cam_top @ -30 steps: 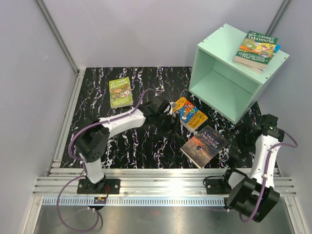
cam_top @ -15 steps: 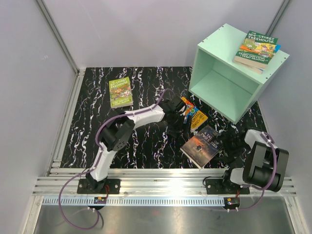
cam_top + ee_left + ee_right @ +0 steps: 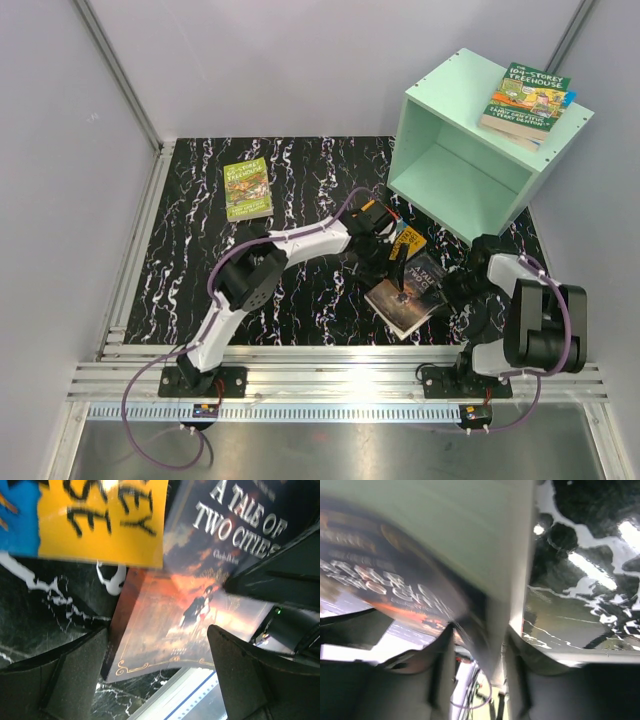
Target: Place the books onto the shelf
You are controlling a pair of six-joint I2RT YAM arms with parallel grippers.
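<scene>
The dark book "A Tale of Two Cities" [image 3: 400, 298] [image 3: 200, 595] lies on the black marbled mat, one edge raised. My right gripper [image 3: 452, 290] [image 3: 480, 652] is shut on that book's right edge [image 3: 470, 555], a finger on each face. My left gripper [image 3: 398, 268] [image 3: 157, 632] hovers open just over the dark book's near corner, holding nothing. The orange-blue book [image 3: 410, 240] [image 3: 100, 515] lies partly under the left arm, against the dark book. A lime-green book [image 3: 247, 189] lies at the far left. A green "Treehouse" book [image 3: 525, 97] rests on top of the mint-green shelf [image 3: 450, 190].
The shelf's open face looks toward the mat's middle. Aluminium rails [image 3: 330, 385] [image 3: 190, 690] run along the near edge, just below the dark book. Grey walls close in the left, back and right sides.
My right gripper has swung in to the dark book's right edge and closed on it; the book shifted slightly left. My left gripper has moved right, past the orange-blue book, to above the dark book.
</scene>
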